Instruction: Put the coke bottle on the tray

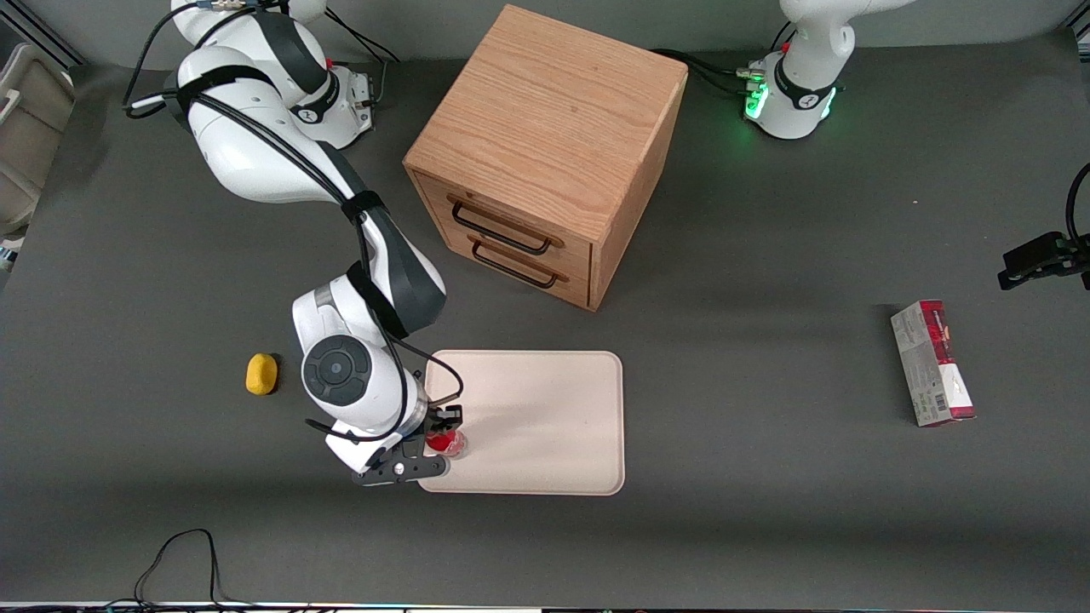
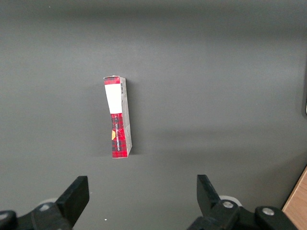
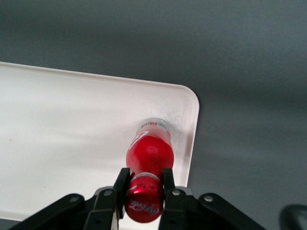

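The coke bottle [image 3: 149, 151], small with a red cap and red label, stands upright over the corner of the cream-white tray [image 3: 72, 124] nearest the front camera, at the working arm's end. My right gripper [image 3: 144, 184] is shut on the bottle's cap, one finger on each side of it. In the front view the gripper [image 1: 436, 443] hangs over that corner of the tray [image 1: 545, 426], and the bottle [image 1: 451, 443] shows only partly under the hand. I cannot tell whether the bottle's base touches the tray.
A wooden two-drawer cabinet [image 1: 545, 162] stands farther from the front camera than the tray. A yellow lump [image 1: 261, 374] lies beside the working arm's wrist. A red-and-grey carton [image 1: 932, 363] lies toward the parked arm's end of the table, also visible as the carton [image 2: 118, 117].
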